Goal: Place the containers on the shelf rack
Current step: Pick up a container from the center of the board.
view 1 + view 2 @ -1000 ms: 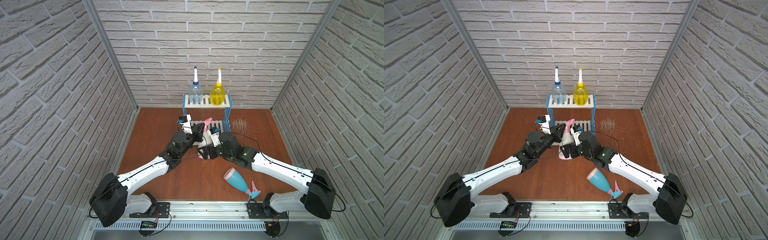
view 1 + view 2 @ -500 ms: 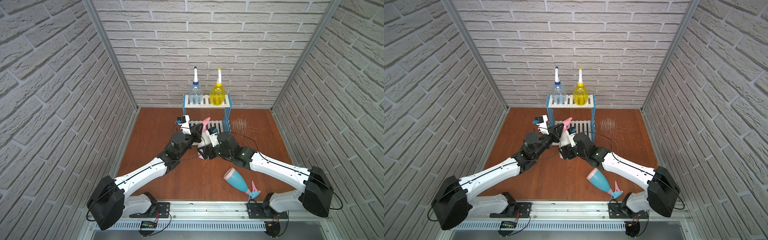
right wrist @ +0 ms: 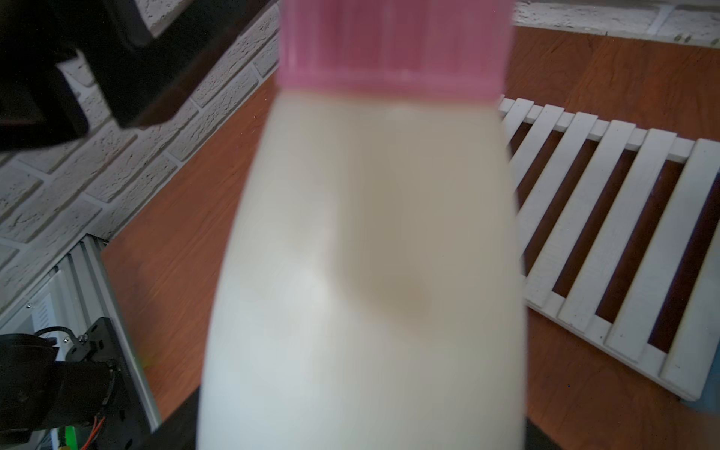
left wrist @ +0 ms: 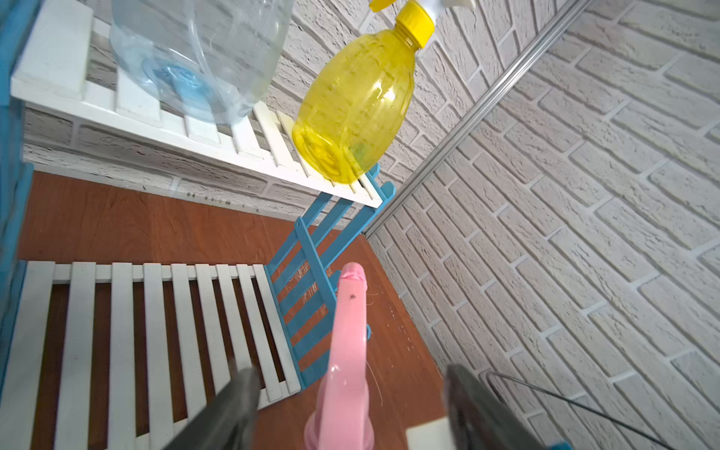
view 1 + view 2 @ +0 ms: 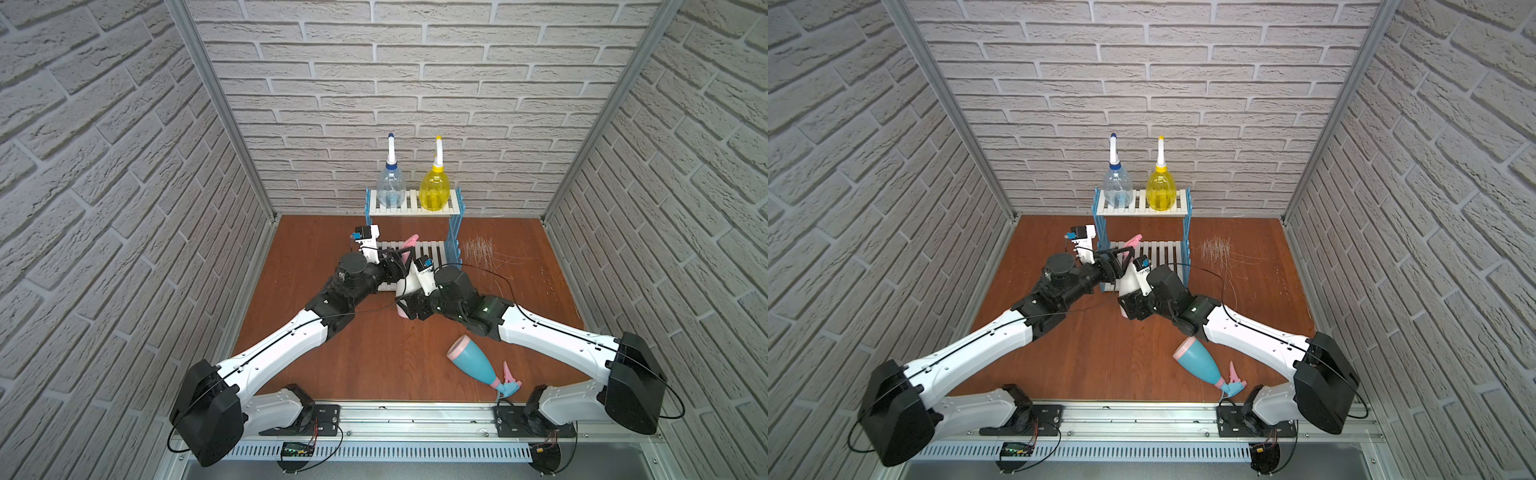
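Cream bottle (image 5: 409, 279) carried nearer shelf rack (image 5: 455, 232), only left end effector still gripping

Clear bottle (image 5: 390, 189) w/ blue-white nozzle and yellow bottle (image 5: 434, 189) stand upright side by side on top tier of the shelf rack (image 5: 455, 232) (white slats, blue side frames). Cream bottle (image 5: 409, 280) w/ pink nozzle is tilted just in front of the lower tier. Light-blue bottle (image 5: 471, 361), pink trim, lies on its side near the front edge.

Both arms forward, wrists nearly touching.
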You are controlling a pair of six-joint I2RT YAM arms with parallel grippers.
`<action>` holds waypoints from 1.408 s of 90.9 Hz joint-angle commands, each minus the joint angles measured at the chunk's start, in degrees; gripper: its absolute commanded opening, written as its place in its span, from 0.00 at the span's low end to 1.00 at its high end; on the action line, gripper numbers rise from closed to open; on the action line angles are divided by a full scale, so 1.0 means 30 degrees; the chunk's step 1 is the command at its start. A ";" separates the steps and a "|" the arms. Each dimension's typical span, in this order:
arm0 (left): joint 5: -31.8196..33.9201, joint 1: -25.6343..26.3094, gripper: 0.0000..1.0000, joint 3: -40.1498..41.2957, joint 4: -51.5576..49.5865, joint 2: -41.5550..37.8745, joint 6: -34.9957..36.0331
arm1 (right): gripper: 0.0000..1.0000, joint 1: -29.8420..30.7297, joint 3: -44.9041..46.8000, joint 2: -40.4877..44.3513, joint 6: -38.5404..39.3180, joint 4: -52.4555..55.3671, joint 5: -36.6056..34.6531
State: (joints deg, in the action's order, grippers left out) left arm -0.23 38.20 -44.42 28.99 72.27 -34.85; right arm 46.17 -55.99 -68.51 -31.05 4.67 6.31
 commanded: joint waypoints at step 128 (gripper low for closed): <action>-1.1939 -0.4981 0.83 -0.7279 -1.5586 -0.0798 0.0269 | 0.80 0.1689 0.1335 -0.2359 0.9682 -0.1065 -0.1682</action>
State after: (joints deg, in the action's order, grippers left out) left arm -24.45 24.60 -63.07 -9.80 68.29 -37.41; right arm 50.92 -52.69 -78.11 -6.37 3.25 0.67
